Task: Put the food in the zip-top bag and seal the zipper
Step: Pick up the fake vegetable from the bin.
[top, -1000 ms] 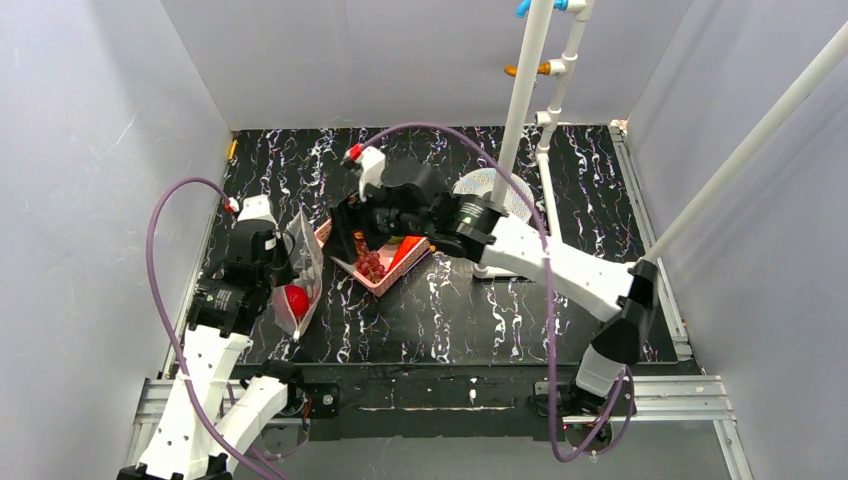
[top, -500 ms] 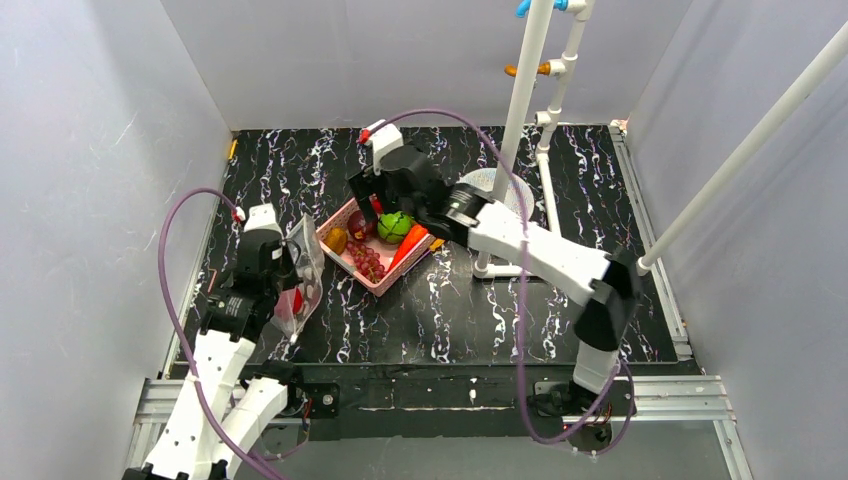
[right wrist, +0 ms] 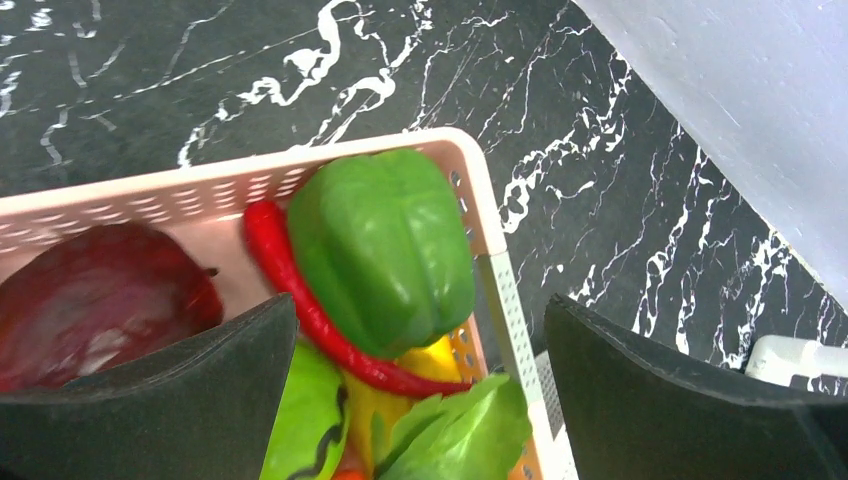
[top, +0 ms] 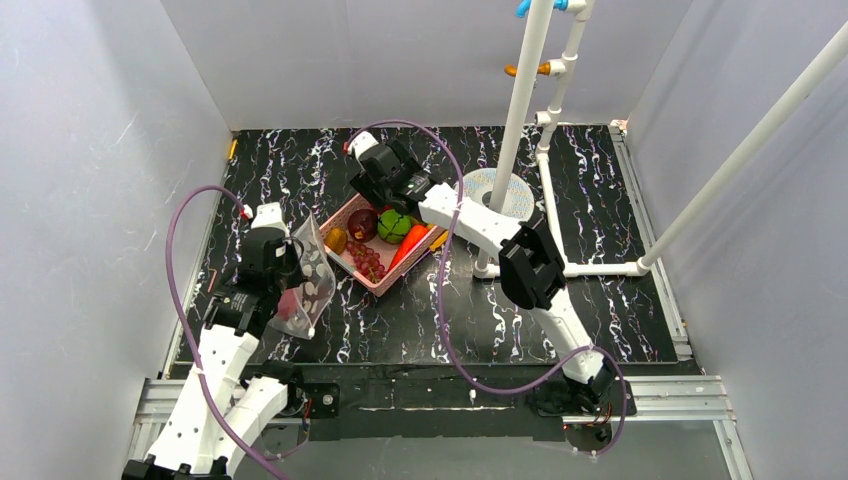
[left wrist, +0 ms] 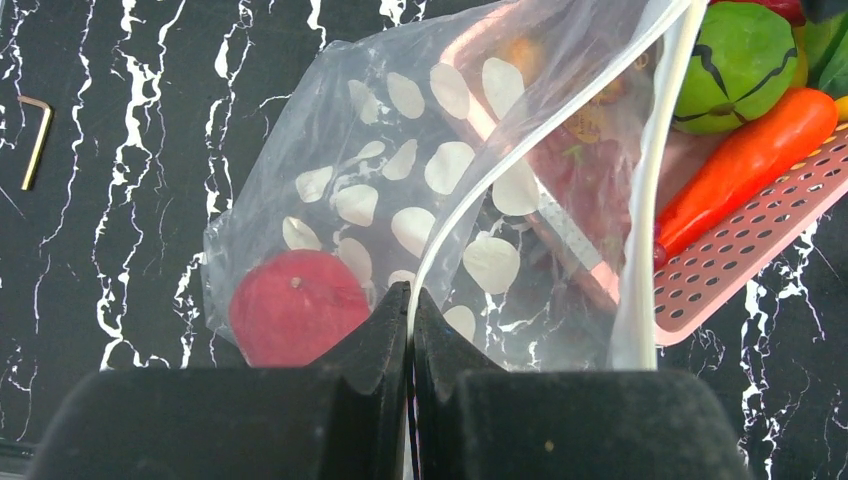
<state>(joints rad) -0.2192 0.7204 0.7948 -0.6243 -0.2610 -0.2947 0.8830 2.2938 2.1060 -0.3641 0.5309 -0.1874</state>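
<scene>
The zip-top bag, clear with white dots, hangs from my left gripper, which is shut on the bag's mouth edge at the zipper. A red apple lies inside the bag. In the top view the bag sits left of the pink basket. My right gripper hovers open over the basket's far end, holding nothing. Below it lie a green pepper, a red chili, a dark red fruit, a yellow piece and a green leafy piece. Grapes and a carrot are also in the basket.
A white pipe frame stands right of the basket, with a white round disc at its foot. A small hex key lies on the black marbled table left of the bag. Grey walls close in left, back and right.
My right gripper has moved across and down to the basket's far end, and its jaws have spread wider. My left gripper keeps its hold and has tilted the bag slightly.
</scene>
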